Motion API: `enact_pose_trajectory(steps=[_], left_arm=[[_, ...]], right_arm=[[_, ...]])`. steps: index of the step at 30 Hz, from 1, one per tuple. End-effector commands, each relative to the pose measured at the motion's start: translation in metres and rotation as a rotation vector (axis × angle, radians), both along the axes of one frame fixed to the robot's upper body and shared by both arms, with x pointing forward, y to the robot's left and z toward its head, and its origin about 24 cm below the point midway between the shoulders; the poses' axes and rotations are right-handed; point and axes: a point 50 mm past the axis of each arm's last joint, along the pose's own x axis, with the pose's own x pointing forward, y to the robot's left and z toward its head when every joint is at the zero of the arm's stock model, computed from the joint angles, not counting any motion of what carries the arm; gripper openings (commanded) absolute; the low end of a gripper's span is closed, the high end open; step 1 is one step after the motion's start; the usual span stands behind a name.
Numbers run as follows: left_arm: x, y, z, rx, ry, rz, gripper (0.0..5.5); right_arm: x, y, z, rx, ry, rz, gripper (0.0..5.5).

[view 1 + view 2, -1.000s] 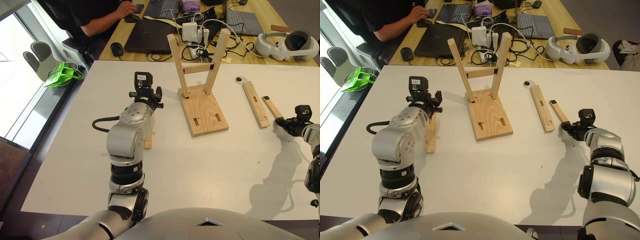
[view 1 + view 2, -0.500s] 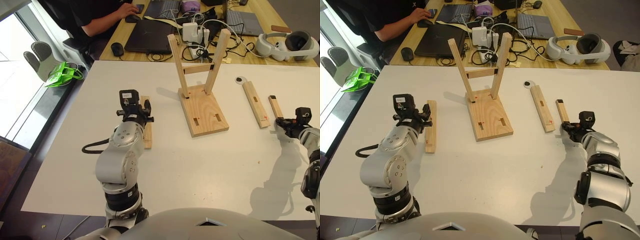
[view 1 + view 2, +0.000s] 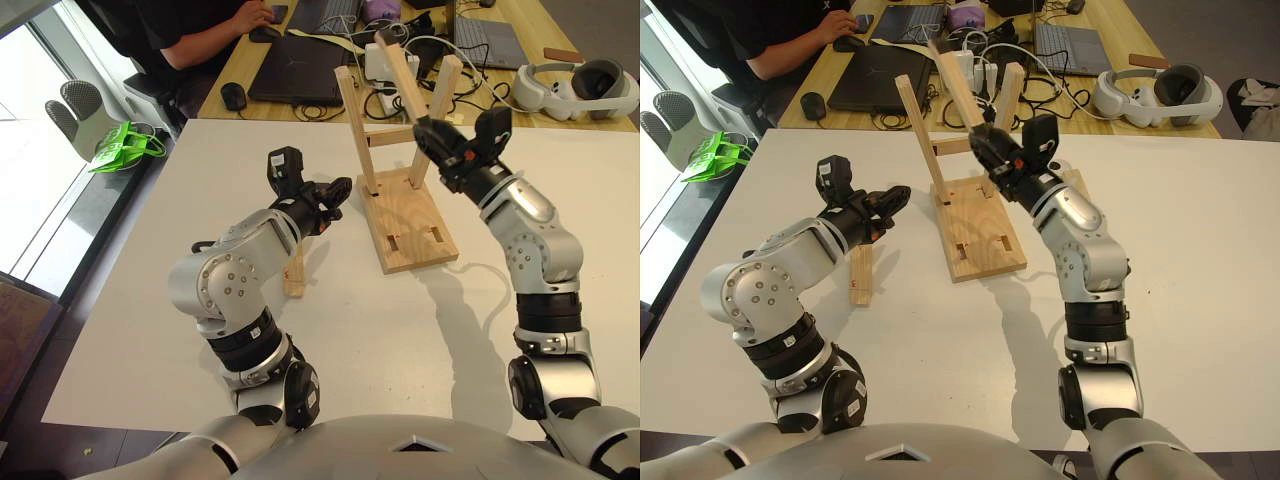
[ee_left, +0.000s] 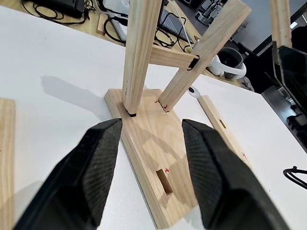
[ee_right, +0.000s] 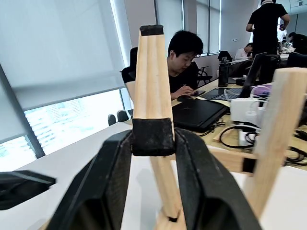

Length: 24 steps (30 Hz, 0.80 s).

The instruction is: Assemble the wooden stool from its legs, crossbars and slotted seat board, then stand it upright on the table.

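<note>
A pale wooden slotted seat board (image 3: 405, 250) lies flat on a white table (image 3: 150, 300), its long axis running away from the robot and slanting slightly to the robot's left at the far end. Two pale wooden legs (image 3: 355, 130) stand in its far end, splaying apart toward their tops, joined by a short wooden crossbar (image 3: 393, 138). Two empty slots (image 3: 415, 238) show at the near end, with small red marks beside them, too small to read. The right gripper (image 5: 152, 136) is clamped on a third wooden leg (image 5: 151, 76), held in the air close to the standing pair and tilted, its upper end leaning to the robot's left. The left gripper (image 3: 332, 195) hovers just left of the board, fingers spread apart and holding nothing. A loose wooden bar (image 3: 295, 275) lies on the table under the left arm, and a long slotted wooden piece (image 4: 220, 127) lies right of the board. Beyond the table stands a wooden desk (image 3: 225, 75) with laptops, cables, a mouse (image 3: 233, 97) and a white headset (image 3: 575, 85). A green bag (image 3: 125, 150) sits at the far left.
</note>
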Motion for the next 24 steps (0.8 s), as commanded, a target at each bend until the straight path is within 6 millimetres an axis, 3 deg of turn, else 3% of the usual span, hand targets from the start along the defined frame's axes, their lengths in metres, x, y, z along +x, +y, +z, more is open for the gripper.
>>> enact_pose_trajectory(steps=[1, 7, 14, 19, 24], left_arm=[[0.003, -0.027, 0.033, -0.191, -0.088, -0.135, 2.32], [0.007, -0.016, 0.037, -0.211, -0.095, -0.102, 2.32], [0.015, -0.007, 0.049, -0.400, -0.120, -0.046, 2.32], [0.018, -0.020, 0.062, -0.649, -0.173, -0.042, 2.32], [0.017, -0.030, 0.068, -0.735, -0.158, -0.031, 2.32]], right_arm=[[-0.018, 0.024, -0.012, -0.053, 0.015, 0.081, 1.27], [-0.038, 0.021, -0.020, -0.119, 0.018, 0.132, 1.27], [-0.055, 0.010, -0.027, -0.169, 0.033, 0.149, 1.27], [-0.064, 0.025, -0.034, -0.138, 0.062, 0.145, 1.27], [-0.059, 0.054, -0.041, -0.050, 0.117, 0.063, 1.27]])
